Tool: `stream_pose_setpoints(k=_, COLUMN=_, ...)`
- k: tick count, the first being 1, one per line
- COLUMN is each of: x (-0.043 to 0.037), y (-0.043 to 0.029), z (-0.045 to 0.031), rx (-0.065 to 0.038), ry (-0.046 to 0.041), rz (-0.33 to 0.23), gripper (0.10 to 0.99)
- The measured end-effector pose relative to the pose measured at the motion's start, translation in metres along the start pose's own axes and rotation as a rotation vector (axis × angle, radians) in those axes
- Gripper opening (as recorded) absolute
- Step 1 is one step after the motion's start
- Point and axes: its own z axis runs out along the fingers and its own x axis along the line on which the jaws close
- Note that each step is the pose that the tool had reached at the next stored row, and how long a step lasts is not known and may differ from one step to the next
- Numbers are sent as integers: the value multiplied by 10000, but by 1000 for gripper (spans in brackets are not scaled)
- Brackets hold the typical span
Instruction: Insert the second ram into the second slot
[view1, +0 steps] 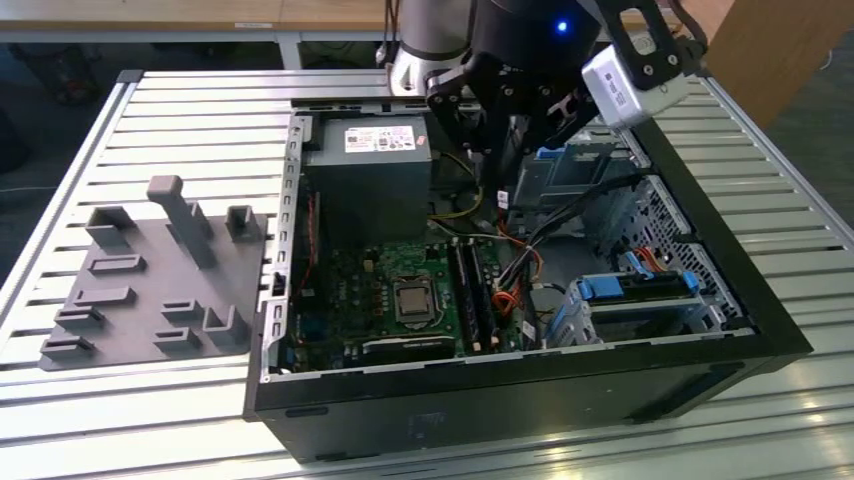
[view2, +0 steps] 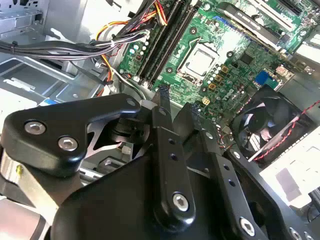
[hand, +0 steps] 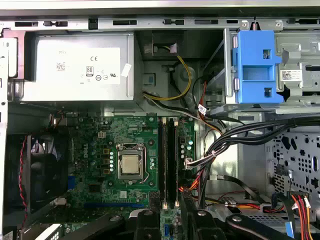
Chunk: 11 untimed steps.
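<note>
Slatted pale metal tabletop (view1: 160, 100) carries a black computer case (view1: 534, 400) lying open on its side, with wooden furniture behind it.

The black two-finger gripper (view1: 501, 150) hangs over the far end of the case, beneath the arm's wrist and a pale grey box-shaped unit (view1: 634, 75) fixed there. In both wrist views the gripper (hand: 170, 200) (view2: 176, 102) has its fingers (hand: 149, 220) spread a little, and green board shows through the gap between them. They pinch no object and touch none.

Below the fingertips lies the green motherboard (hand: 100, 145). Two thin, long dark strips stand side by side on it, just beside the square silver processor socket (hand: 130, 164). The strip farther from the socket looks to be the second ram (hand: 173, 160) (view1: 489, 295) (view2: 155, 45), seated in its slot. Whether it is pressed fully home I cannot tell.

A bundle of black cables (hand: 240, 135) crosses the case near the strips, with orange and yellow wires close by. A round black fan (hand: 42, 170) sits on the socket's other side. At the far wall are a grey metal power supply box with a pale label (hand: 80, 65) and a chunky light-blue plastic drive bracket (hand: 255, 65).

On the exterior view's left, apart from the case, a grey moulded fixture plate with upright posts (view1: 147, 290) rests on the table.
</note>
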Motion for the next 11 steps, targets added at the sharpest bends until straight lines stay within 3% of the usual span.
stream_pose_setpoints(k=6, x=-1, y=-6, z=104, rx=0, ry=-5, rz=-1, gripper=294)
stream_pose_setpoints(k=7, x=-1, y=-7, z=121, rx=-1, ry=-6, rz=-1, gripper=224)
stream_pose_setpoints(k=11, x=-1, y=-10, z=190, rx=-1, ry=-9, rz=-1, gripper=212)
